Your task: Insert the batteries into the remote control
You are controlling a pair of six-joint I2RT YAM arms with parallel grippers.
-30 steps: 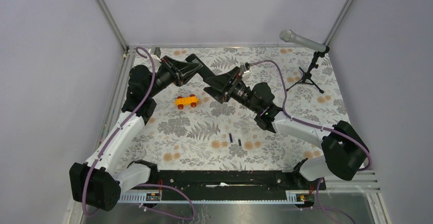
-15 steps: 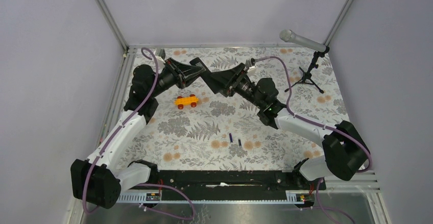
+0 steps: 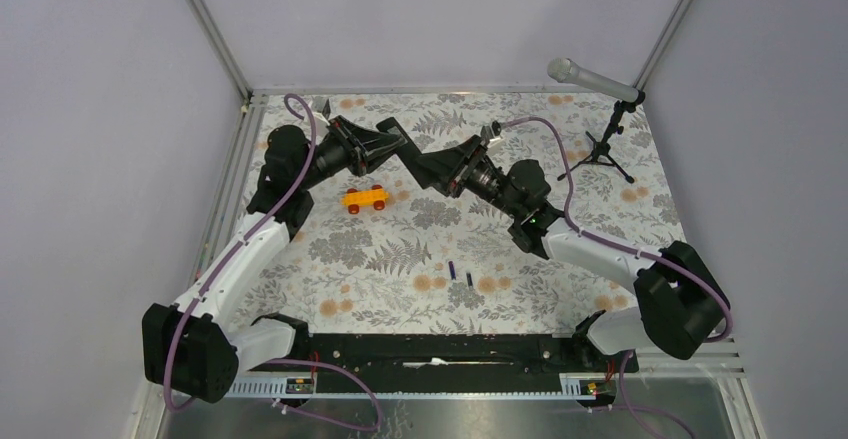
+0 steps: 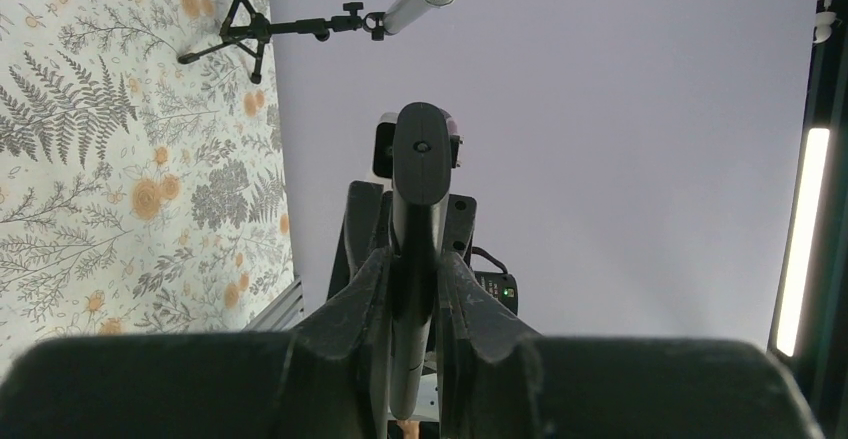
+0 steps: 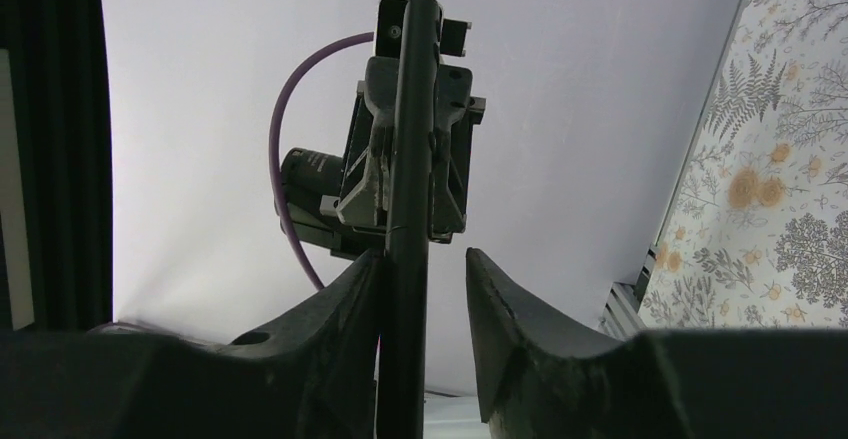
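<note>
Holding remote control (image 4: 420, 199) aloft over the table's (image 3: 600, 209) far side, long axis slanting from far left to near right between pincers. Left pincer (image 4: 415, 257) clenched on it; right pincer (image 5: 425, 257) partly closed, one finger touching. Batteries (image 3: 460, 274) lie on the table, pointing near-far.

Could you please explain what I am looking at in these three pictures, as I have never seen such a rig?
These are two robot arms bolted to a table with a fern-patterned cover. One picture looks down from above. The other two come from a camera on each wrist, looking along that arm's own fingers. On the table lie an orange toy car, a purplish battery and a darker battery. A microphone stands far right. The left gripper is clamped on a slim black remote control, held in the air. The right gripper sits around it too, but a gap shows at one finger, so it looks only partly closed.
</note>
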